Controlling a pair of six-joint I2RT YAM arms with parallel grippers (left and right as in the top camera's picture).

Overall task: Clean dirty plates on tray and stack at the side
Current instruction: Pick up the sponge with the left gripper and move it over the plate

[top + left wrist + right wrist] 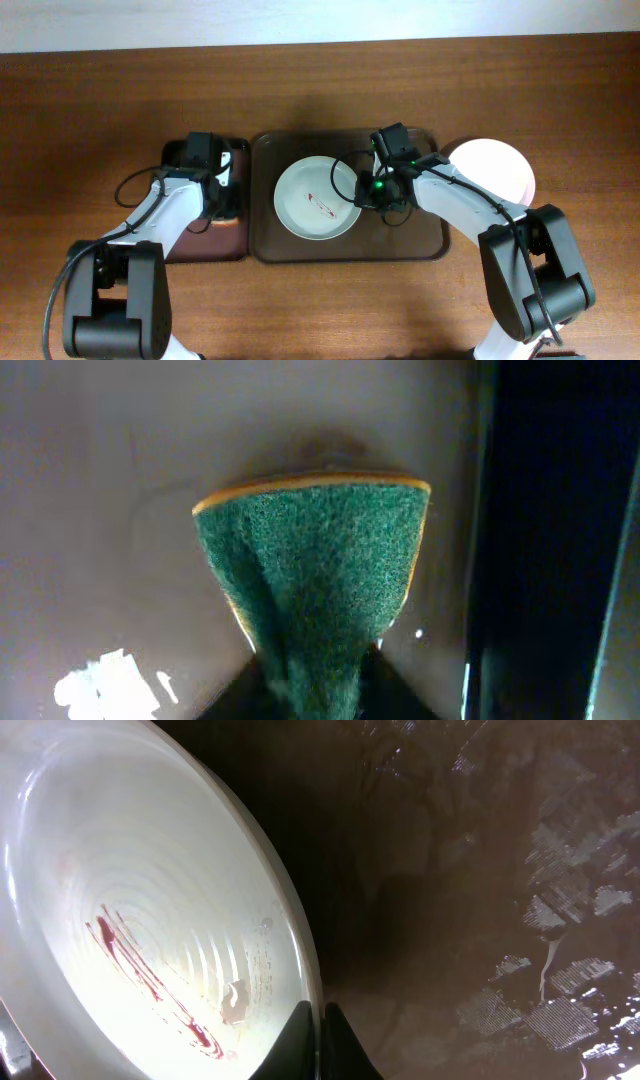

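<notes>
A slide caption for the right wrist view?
Right gripper grips the rim of the red-smeared plate on the tray.

Overhead looks straight down; right wrist shares the plate [318, 198], much nearer.

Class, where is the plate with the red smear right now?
In the overhead view, the smeared plate lies mid-table on the dark brown tray, with the right gripper at its right rim.

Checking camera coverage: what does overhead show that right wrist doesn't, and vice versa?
Overhead only: the left claw over the narrow reddish tray, plus a second white plate on the table beside the right arm. Right wrist only: the right claw nipping the smeared plate at its rim, close up. Both: that plate, on the dark brown tray.
</notes>
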